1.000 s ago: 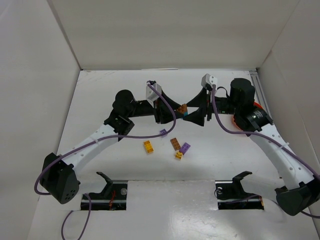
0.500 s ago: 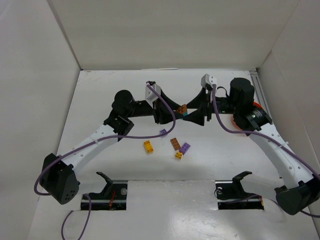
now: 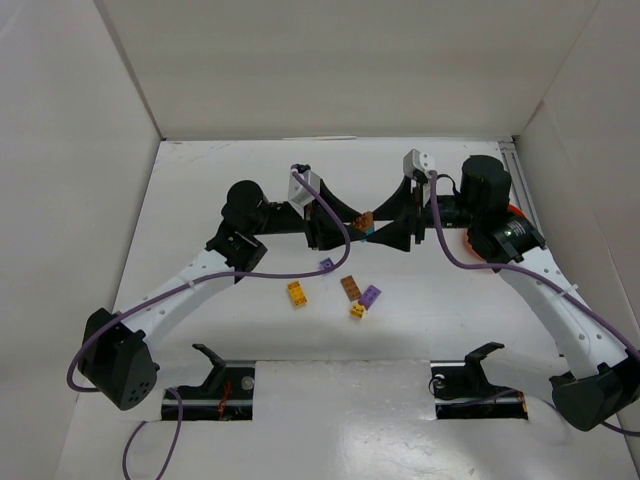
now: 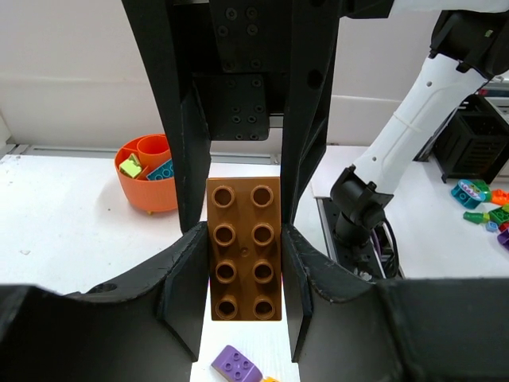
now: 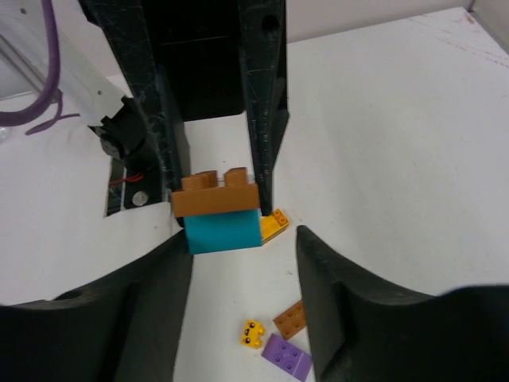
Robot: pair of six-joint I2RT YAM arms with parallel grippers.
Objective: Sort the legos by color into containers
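nearest the arm bases, loose on the white tabletop (image 3: 440,330): a small yellow brick (image 3: 358,310), a purple brick (image 3: 371,295) just beside it, a brown brick (image 3: 350,286) close against the purple one, a yellow-orange brick (image 3: 297,292) off to the left, and a smaller purple piece (image 3: 325,264) slightly farther back. beyond these, raised over mid-tabletop and meeting tip to tip: left jaws clamped tight on a brown plate (image 4: 245,248), eight round studs facing the left wrist camera, with a teal brick (image 5: 223,232) stuck beneath it. right jaws partly spread to either side of the teal brick, a clear gap on one side, no firm grip visible. farthest, behind the right arm: the orange bowl (image 4: 147,195), upright, with a pale green brick (image 4: 130,167) and a blue brick (image 4: 159,171) inside near the hub.
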